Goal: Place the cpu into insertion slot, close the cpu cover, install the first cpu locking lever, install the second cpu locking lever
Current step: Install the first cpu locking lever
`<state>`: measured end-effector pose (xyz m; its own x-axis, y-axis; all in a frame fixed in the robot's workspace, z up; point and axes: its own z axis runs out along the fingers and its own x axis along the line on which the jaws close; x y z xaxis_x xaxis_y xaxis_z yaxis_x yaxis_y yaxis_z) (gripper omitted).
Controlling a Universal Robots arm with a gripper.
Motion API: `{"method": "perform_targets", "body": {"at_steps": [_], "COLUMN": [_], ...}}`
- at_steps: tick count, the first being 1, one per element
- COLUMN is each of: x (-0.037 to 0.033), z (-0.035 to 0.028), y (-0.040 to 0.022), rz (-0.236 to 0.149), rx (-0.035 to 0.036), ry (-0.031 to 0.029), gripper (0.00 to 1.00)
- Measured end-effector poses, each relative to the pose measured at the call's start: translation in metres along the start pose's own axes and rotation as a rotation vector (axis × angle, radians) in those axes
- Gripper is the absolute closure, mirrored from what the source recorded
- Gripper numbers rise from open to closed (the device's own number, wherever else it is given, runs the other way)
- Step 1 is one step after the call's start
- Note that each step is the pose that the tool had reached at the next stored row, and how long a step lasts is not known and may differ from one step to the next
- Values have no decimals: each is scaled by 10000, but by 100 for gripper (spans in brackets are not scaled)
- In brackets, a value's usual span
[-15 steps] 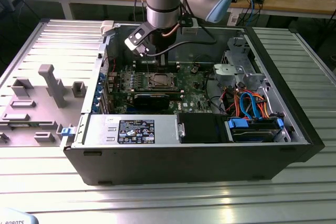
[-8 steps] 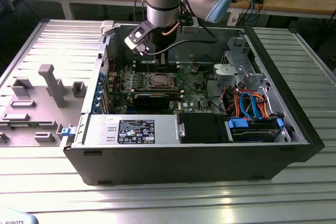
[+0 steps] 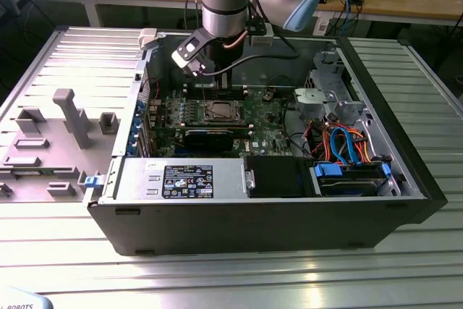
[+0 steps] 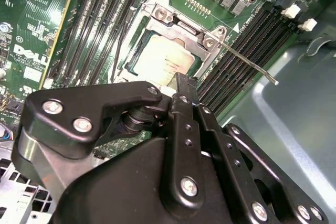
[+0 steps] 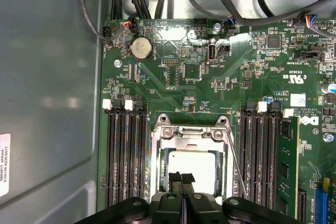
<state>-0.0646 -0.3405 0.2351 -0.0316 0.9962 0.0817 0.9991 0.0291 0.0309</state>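
1. We see the gripper [image 5: 181, 179] clenched, its fingers pressed together with nothing between them. The tips are low over one edge of the cpu [image 5: 198, 163]. Closed like this it makes one narrow pusher, we judge.
2. The cpu sits in the slot [image 3: 217, 112], near the middle of the board [image 5: 184, 77]. Its pale top shows through the window of the cover [image 5: 189, 136], so seating looks done.
3. The cover lies down over the cpu and frames it. We take it as closed but not yet clamped.
4. One lever [image 4: 247, 62] juts free from a corner of the cover out above the memory slots [image 5: 126, 156], so we judge it unlatched.
5. The board lies flat in the open case [image 3: 253, 215], which rests mid-worktop [image 3: 217, 280]. That leaves the arm a straight way down.
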Motion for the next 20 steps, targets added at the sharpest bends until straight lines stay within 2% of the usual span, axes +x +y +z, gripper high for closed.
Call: {"method": "perform_targets", "body": {"at_steps": [10, 14, 15, 19, 20], "x": [7, 7, 7, 7, 8], "z": [-79, -80, -81, -82, -99], "y": [3, 3, 3, 3, 3], "rz": [0, -10, -68, -823, -917], "rx": [-2, -1, 3, 66, 73], "ry": [3, 5, 7, 30, 32], "gripper": [89, 89, 89, 89, 89]}}
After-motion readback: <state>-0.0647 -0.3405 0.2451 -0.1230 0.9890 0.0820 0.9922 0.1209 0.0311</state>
